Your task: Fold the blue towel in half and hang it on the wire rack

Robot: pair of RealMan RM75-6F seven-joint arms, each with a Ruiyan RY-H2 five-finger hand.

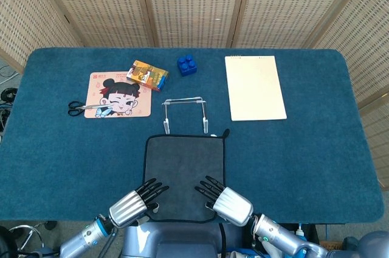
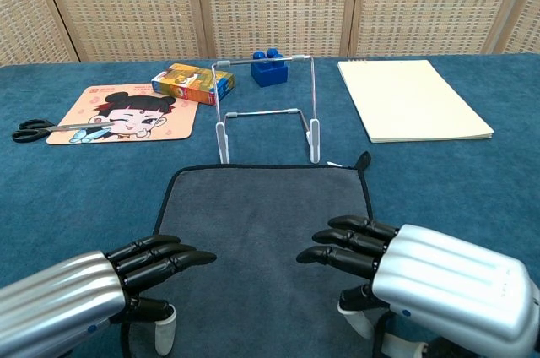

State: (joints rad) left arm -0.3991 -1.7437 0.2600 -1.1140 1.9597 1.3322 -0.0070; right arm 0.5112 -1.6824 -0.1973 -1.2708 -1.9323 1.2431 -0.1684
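two hands over near edge of towel (image 1: 184,170), fingers pointing away from robot: left hand (image 2: 84,303) at near left corner, right hand (image 2: 422,278) at near right corner; both empty, fingers straight and slightly spread, thumbs tucked low beside the hem, contact with cloth not certain

towel: lying flat and unfolded on table (image 1: 316,167), far edge just short of rack feet, hanging loop at far right corner

rack (image 2: 266,109): wire, upright, bare, just beyond towel

also present: notepad (image 1: 254,87) far right; blue brick (image 1: 186,64) behind rack; small box (image 1: 147,75), cartoon mat (image 1: 120,94), scissors (image 1: 82,108) to far left

step in hand, as judged: settling to pinch both near corners; fold not yet begun

next move calls for: thumb and fingers closing on hem at each corner, even lift, carrying near edge forward onto far edge without snagging rack
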